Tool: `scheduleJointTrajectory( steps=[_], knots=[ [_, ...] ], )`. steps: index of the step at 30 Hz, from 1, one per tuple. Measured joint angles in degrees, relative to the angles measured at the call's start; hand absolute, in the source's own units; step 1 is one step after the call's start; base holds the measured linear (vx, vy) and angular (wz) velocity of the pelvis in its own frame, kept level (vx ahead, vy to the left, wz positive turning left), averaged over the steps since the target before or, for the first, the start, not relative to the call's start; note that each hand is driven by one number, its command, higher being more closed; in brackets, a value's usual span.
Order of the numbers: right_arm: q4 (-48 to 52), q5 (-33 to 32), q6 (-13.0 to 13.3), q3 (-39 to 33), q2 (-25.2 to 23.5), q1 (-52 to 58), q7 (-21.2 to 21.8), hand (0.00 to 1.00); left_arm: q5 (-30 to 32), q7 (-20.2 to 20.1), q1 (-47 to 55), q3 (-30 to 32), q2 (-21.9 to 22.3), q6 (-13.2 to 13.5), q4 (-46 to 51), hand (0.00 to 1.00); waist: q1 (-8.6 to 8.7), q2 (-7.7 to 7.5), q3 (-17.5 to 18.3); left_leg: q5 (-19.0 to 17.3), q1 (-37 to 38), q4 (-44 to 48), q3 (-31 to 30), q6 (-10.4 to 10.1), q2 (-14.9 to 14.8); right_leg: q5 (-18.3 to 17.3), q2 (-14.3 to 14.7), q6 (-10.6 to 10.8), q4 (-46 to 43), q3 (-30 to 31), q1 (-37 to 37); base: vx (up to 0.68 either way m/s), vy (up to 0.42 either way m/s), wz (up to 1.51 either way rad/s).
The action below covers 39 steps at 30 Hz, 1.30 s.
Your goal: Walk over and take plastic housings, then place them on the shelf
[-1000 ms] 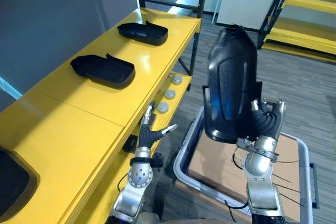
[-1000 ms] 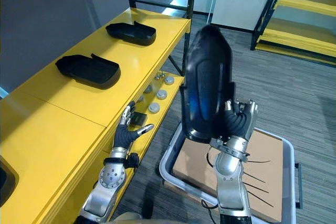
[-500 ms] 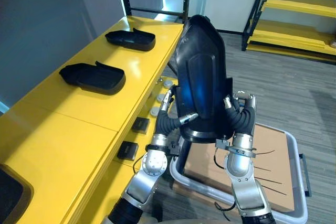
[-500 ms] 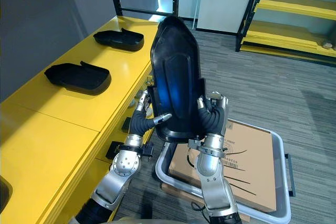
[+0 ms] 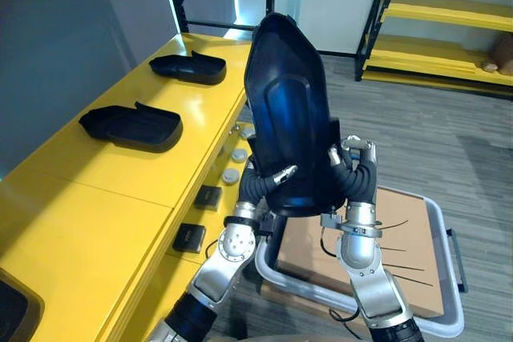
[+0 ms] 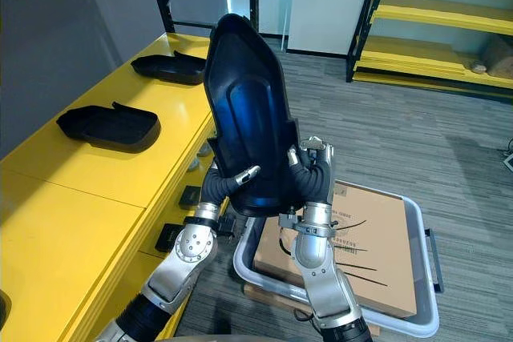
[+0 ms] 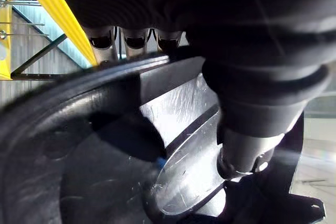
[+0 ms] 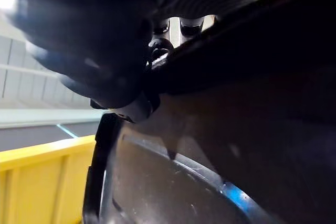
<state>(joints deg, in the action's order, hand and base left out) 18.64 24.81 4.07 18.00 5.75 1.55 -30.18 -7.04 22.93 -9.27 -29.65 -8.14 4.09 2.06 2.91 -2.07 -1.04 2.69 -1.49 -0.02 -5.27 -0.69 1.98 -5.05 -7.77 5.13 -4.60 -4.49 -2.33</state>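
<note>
A large black plastic housing (image 5: 288,118) stands upright in mid-air between my two hands, to the right of the yellow shelf (image 5: 184,158). My left hand (image 5: 258,188) grips its lower left edge, thumb across the front. In the left wrist view the fingers (image 7: 135,40) hook over the housing's rim (image 7: 105,171). My right hand (image 5: 355,182) is curled round the lower right edge, and the housing's dark shell (image 8: 236,145) sits close against it in the right wrist view. Two smaller black housings (image 5: 132,115) (image 5: 188,67) lie on the shelf top.
Below the housing, a grey bin (image 5: 445,278) on the floor holds a cardboard box (image 5: 401,254). The shelf's lower level carries round white parts (image 5: 232,174) and small black blocks (image 5: 207,195). Another yellow rack (image 5: 433,46) stands at the back right. A dark part (image 5: 12,310) lies at the shelf's near end.
My left hand rose from beside the shelf edge and closed on the housing's left edge. The housing, still in my right hand, moved left toward the shelf. The camera shifted too.
</note>
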Motion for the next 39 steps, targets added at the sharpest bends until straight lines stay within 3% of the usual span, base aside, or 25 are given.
scheduleJointTrajectory(
  steps=[3,4,14,24,32,39],
  knots=[
    [-0.52,0.01,0.0,0.45,0.42,0.0,-0.09,1.0,-0.14,0.75,-0.48,0.0,-0.05,-1.0,-0.83,1.0,0.13,-0.11,0.17,0.06,0.0,0.0,0.0,0.07,-0.01,0.03,0.01,-0.01,0.01,0.0,0.0,0.0,0.0,0.0],
    [-0.71,0.01,0.0,0.48,0.42,-0.01,-0.11,0.0,-0.13,0.77,-0.48,0.0,-0.05,-1.15,-0.83,1.0,0.21,-0.12,0.18,0.09,0.0,0.0,0.0,0.11,-0.01,0.06,0.0,0.0,0.01,0.01,0.0,0.0,0.0,0.0],
    [-3.82,-6.82,1.92,1.03,0.5,0.01,1.09,0.0,0.01,0.67,-0.48,1.49,-0.16,-1.62,-1.56,1.0,1.22,-1.06,0.8,0.13,0.36,-0.27,0.73,0.14,-0.11,0.42,0.03,-0.01,0.51,0.65,-0.04,-0.01,0.003,-0.03],
    [-2.18,-17.74,2.4,-1.0,0.25,0.05,8.3,0.0,3.1,-1.69,-0.5,6.01,0.98,-2.57,-3.37,1.0,1.0,-1.31,0.96,1.15,2.19,-3.16,1.21,0.52,-0.13,0.51,0.01,0.13,0.76,1.37,-0.41,0.0,0.001,-0.01],
    [7.97,-25.79,8.43,-7.72,-1.27,-2.3,11.88,0.0,7.91,-3.74,-0.24,8.08,3.04,-3.85,-8.74,1.0,1.11,-1.33,0.95,1.17,2.42,-3.82,1.34,0.55,-0.14,0.52,-0.01,0.18,0.86,1.41,-0.4,0.0,0.0,0.0],
    [11.03,-28.7,9.65,-13.13,-2.08,-2.35,12.84,0.0,10.03,-4.19,2.11,10.43,3.66,-3.87,-11.55,1.0,1.18,-1.34,0.94,1.2,2.67,-4.14,1.42,0.58,-0.14,0.5,-0.03,0.21,0.95,1.46,-0.5,0.0,0.0,0.0]
  ],
)
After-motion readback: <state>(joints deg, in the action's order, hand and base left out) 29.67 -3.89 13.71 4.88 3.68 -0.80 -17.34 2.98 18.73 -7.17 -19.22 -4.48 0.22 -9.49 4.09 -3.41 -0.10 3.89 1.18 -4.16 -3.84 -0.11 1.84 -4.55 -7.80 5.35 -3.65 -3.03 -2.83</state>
